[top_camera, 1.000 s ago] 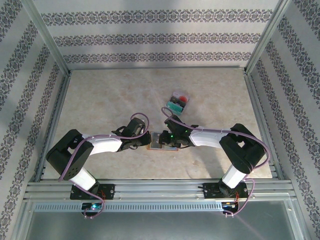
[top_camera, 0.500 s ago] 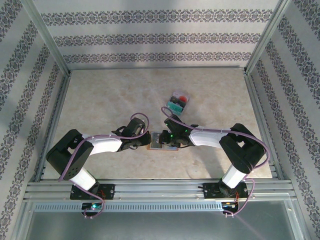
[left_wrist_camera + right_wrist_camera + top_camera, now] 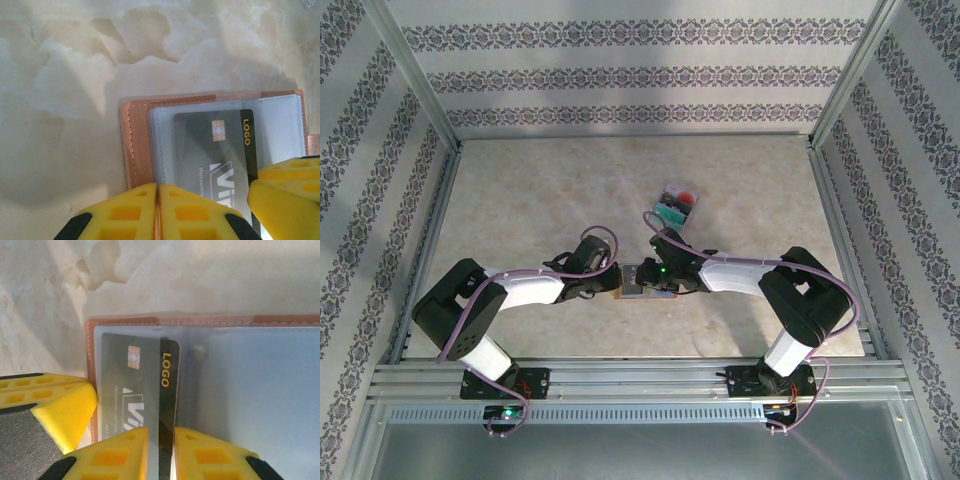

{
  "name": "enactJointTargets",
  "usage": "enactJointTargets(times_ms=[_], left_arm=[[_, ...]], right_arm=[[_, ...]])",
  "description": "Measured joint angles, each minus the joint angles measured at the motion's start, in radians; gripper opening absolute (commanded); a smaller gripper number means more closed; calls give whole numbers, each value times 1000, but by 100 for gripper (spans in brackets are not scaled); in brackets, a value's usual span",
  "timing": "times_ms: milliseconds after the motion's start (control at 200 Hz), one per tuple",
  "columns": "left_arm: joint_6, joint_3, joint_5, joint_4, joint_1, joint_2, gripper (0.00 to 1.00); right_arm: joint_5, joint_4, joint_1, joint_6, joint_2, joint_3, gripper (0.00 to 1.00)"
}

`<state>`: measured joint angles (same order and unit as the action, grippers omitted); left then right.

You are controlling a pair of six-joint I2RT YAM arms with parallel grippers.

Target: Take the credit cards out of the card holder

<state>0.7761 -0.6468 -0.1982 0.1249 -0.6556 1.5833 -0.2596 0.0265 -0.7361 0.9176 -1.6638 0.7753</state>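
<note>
The card holder (image 3: 638, 291) lies open on the table between both arms, brown leather (image 3: 137, 145) with a clear grey-blue pocket (image 3: 250, 380). A dark grey credit card (image 3: 210, 150) with a chip and the word LOGO sits in that pocket. Its bare end strip (image 3: 168, 370) sticks out of the sleeve. My left gripper (image 3: 158, 195) is shut, its tips pressing down on the pocket's edge by the leather border. My right gripper (image 3: 161, 440) is closed to a narrow gap with the card's bare strip between its fingers. In the top view the left gripper (image 3: 617, 282) and right gripper (image 3: 654, 279) meet over the wallet.
A small clear box of teal, black and red things (image 3: 676, 204) lies on the table just beyond the wallet, to the right. Metal frame rails run along the table's sides, and patterned walls stand behind them.
The right wrist has shifted very slightly over the wallet. The left arm and the clear box have not moved.
</note>
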Motion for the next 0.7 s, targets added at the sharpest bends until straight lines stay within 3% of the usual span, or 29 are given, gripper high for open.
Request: enactJointTargets(times_ms=[700], left_arm=[[0,-1,11,-1,0,5,12]], right_arm=[[-76,220,27,32,44,-93,21]])
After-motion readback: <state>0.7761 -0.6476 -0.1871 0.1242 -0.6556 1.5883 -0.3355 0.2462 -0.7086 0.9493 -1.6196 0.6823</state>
